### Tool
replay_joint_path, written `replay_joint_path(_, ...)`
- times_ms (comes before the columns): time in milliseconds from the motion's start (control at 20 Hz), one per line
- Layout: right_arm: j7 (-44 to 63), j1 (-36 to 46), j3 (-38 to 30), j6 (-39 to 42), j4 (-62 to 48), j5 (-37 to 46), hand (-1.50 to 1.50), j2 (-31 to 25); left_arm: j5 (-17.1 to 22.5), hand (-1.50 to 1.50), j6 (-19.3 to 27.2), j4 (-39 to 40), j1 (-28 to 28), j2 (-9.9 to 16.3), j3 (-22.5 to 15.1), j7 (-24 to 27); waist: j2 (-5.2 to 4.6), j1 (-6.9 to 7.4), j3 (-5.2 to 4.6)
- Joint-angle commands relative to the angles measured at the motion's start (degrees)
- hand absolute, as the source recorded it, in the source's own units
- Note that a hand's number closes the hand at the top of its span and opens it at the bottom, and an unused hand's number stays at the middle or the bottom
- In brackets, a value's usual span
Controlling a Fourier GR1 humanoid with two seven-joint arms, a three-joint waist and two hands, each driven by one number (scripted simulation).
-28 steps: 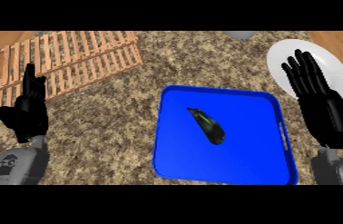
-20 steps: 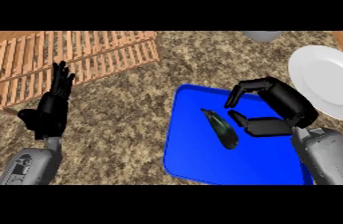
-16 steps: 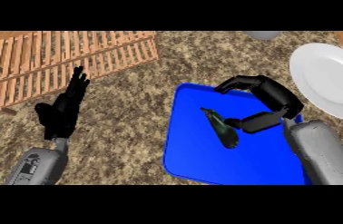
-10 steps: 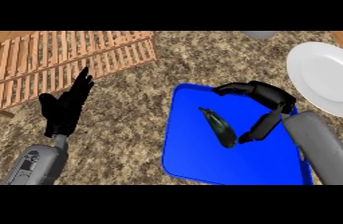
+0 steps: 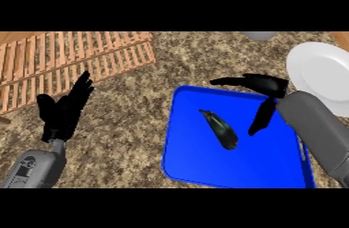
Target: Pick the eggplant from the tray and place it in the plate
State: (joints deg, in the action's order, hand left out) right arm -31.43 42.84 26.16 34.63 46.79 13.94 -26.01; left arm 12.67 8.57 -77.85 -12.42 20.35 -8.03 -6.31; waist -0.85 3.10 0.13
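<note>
Eggplant lies diagonally on tray, stem toward upper left.

Counter: speckled brown stone top, fills most of the view. Wooden slatted rack lies flat at 10 o'clock, slats running up-down, one corner pointing toward centre. Grey rounded object at 1 o'clock, cut by the top edge; cannot identify.
</note>
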Motion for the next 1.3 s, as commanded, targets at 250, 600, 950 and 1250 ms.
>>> replay_joint_path(250,-5.1,10.0,7.3,5.6,-9.6,9.2,-1.5,3.3,-0.6,0.0,0.6,-0.8,-0.1,-0.8,1.3,-2.4,0.41,-1.36,-0.09)
replay_joint_path(600,-8.5,9.6,14.0,-4.0,-13.9,19.4,-1.5,5.9,-2.7,0.0,1.4,0.3,0.4,-2.7,1.5,0.0,0.44,-1.8,-0.09)
replay_joint_path(950,-6.8,13.7,15.7,-0.8,-14.9,23.8,-1.5,8.6,-2.1,0.0,-1.7,4.0,-1.8,-1.6,4.2,-0.4,0.72,-2.86,-0.15)
replay_joint_path(1250,-6.1,9.9,17.1,-3.7,-18.0,27.5,-1.5,12.8,-1.3,0.0,-3.7,-0.9,2.3,-1.0,5.1,-0.7,0.68,-2.42,-0.13)
